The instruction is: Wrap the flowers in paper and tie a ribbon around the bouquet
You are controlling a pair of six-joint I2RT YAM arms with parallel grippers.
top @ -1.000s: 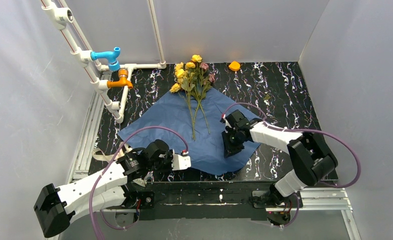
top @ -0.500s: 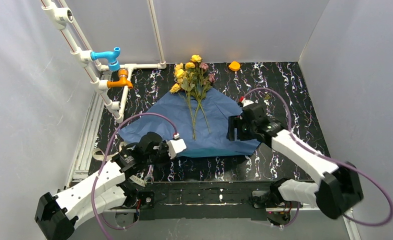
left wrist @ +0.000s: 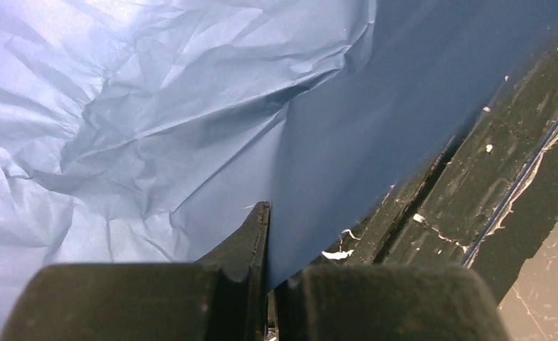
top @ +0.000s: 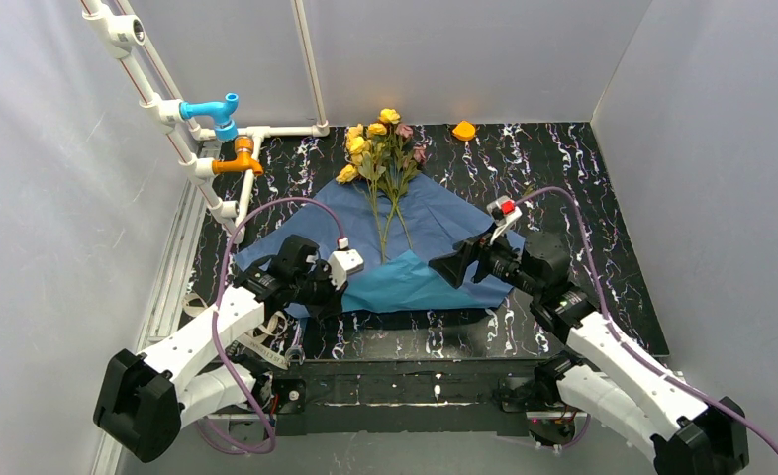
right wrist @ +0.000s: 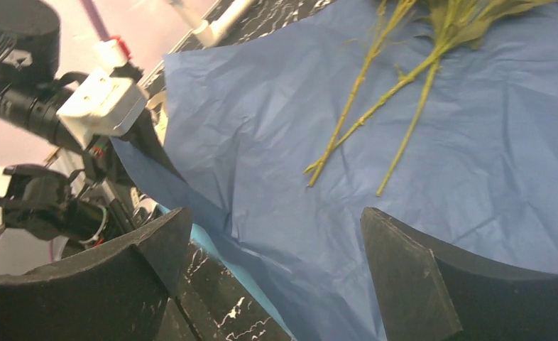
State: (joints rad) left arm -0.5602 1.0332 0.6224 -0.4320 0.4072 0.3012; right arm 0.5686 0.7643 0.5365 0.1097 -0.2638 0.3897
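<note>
Wrap step: left claw (left wrist: 265,234) pinches the near edge of the paper (top: 435,223), fold raised off the desk (top: 583,178), right claw (right wrist: 276,234) hangs wide open and empty nearby, flowers (top: 380,148) lie along mid-sheet; next likely needs that flap carried over them.

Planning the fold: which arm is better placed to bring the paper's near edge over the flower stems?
Left, probably. The left end effector is shut on the paper's raised near edge; the right end effector is open, holding nothing.
</note>
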